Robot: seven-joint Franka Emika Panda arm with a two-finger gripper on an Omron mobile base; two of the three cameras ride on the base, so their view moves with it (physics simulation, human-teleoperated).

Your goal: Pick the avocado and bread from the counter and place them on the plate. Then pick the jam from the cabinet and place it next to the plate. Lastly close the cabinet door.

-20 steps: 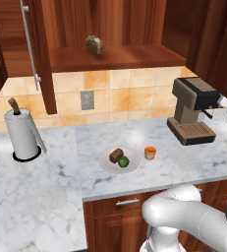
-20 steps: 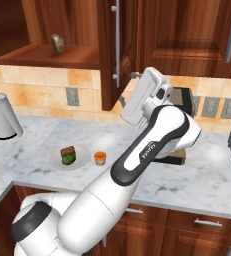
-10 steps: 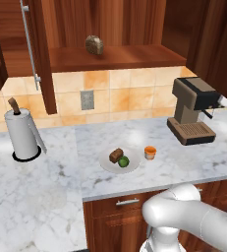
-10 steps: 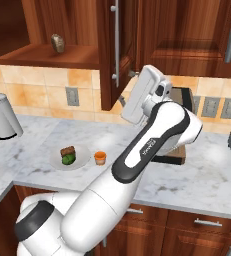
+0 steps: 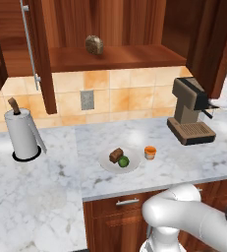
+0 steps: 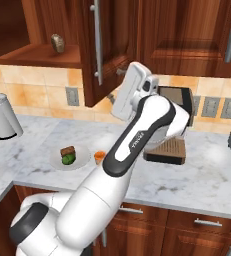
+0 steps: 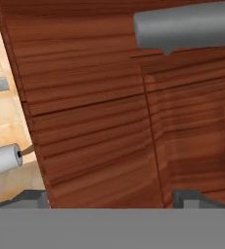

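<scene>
Left base view: plate (image 5: 110, 166) on the counter (image 5: 51, 182) already carries the bread (image 5: 116, 155) and avocado (image 5: 123, 161), touching each other. Jam (image 5: 150, 152) stands just beside the plate's rim. Cabinet (image 5: 115, 56) open, a speckled lump (image 5: 94, 45) on its shelf. One cabinet door (image 5: 39, 54) swung out at left with its bar handle (image 5: 29, 47). So the door is what's left to do, by my reading.

Right base view: gripper (image 6: 113, 97) raised up next to the near door panel (image 6: 112, 50), just right of and below its silver handle (image 6: 96, 42). Plate, bread, avocado and jam sit well below and to the left of the jaws. Coffee machine (image 6: 173, 125) sits behind the arm.

Hand view: jaws spread wide, nothing between them; fingertips (image 7: 33, 197) at the bottom edge. Door wood fills the space straight ahead, handle bar (image 7: 184, 26) crossing above the jaws. Paper towel roll (image 7: 2, 160) off to the left.

Handling: the door is a rigid hinged panel, likely heavy-ish and smooth-faced, not fragile. No pinch needed; best to push flat on the face near the handle edge, far from the hinge, where least force swings it. Fingers could slide on the wood.
</scene>
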